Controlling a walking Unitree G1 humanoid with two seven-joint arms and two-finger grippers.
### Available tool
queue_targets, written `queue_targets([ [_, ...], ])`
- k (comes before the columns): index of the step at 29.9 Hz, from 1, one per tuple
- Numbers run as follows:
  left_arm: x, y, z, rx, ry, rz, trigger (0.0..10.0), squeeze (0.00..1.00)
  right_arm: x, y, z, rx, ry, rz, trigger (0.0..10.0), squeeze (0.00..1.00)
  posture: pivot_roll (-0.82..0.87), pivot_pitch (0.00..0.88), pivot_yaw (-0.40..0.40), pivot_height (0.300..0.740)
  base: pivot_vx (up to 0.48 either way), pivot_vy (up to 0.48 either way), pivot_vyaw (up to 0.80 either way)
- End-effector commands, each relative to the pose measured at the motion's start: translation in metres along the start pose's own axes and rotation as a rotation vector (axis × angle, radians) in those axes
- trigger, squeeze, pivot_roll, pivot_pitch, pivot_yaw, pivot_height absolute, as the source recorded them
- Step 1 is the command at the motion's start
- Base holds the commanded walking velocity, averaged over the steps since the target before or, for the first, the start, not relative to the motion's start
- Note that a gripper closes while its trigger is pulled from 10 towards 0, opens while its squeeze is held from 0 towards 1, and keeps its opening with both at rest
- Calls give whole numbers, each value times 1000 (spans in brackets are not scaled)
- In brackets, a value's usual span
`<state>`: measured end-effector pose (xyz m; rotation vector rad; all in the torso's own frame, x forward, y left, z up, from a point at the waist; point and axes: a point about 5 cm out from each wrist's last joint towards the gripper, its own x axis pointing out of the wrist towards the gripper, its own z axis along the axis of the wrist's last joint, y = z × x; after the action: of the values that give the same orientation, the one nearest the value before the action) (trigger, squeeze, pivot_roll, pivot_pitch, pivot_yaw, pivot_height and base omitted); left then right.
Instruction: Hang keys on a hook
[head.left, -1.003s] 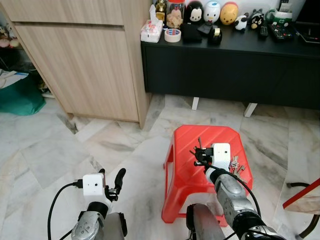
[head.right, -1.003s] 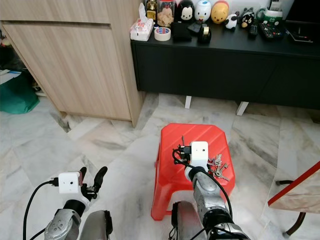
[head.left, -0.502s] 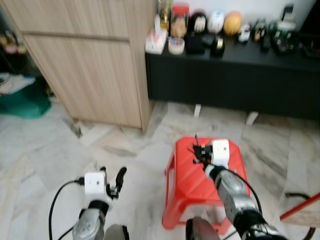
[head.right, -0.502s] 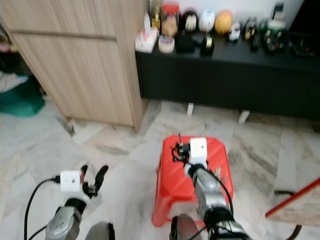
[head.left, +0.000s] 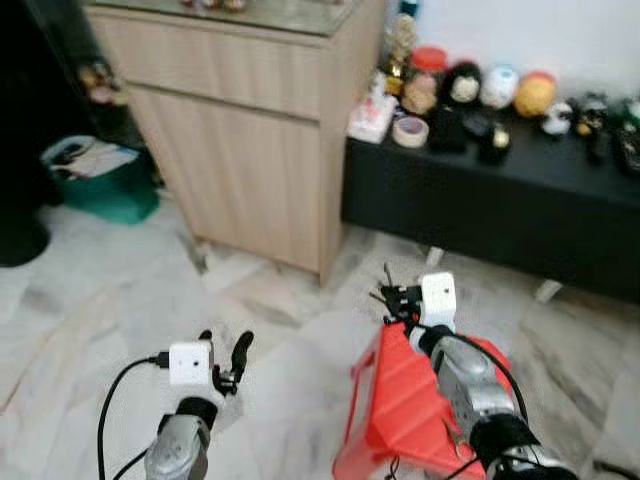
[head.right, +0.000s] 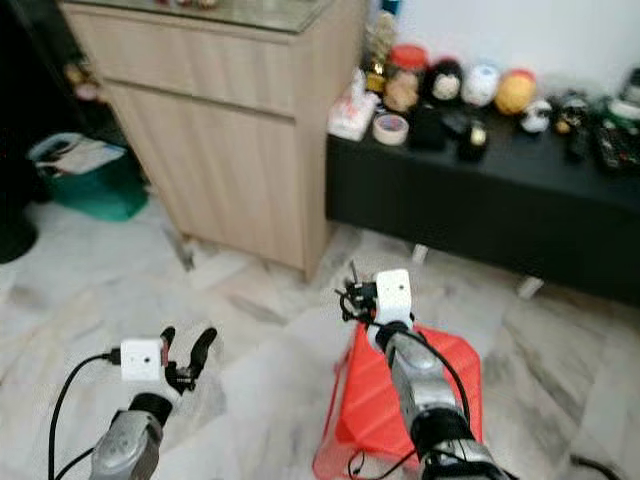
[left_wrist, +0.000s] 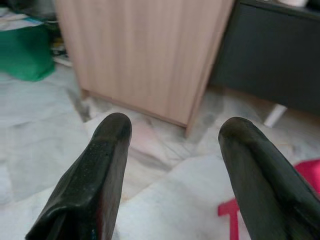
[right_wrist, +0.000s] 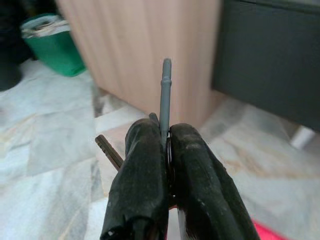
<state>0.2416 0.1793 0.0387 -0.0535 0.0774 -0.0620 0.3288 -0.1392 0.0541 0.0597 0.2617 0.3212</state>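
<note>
Right gripper (right_wrist: 165, 150) jaws pinched thin on keys (right_wrist: 164, 95), above red stool (head.left: 410, 400); left gripper (left_wrist: 175, 150) jaws wide, empty; risk: keys twist loose in transit, hook unlocated.

Keys (right_wrist: 164, 95) — grey, one upright, another angled aside — pinched in the right hand (right_wrist: 167, 135).
</note>
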Motion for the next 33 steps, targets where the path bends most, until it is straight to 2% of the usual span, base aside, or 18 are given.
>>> queue_targets([
  [1,-5,-1,-5,-6,17,-8,10000,0,-1,3,-3,-6,15,13,10000,0,84,52,-40,720,0,0,0],
  [11,-8,-3,-6,-12,12,-28,10000,0,-3,5,-4,-2,15,28,10000,0,85,60,-40,720,0,0,0],
  [33,-8,-5,-4,-14,3,-50,10000,0,-3,5,0,-4,16,14,10000,0,90,58,-37,720,-276,0,0],
])
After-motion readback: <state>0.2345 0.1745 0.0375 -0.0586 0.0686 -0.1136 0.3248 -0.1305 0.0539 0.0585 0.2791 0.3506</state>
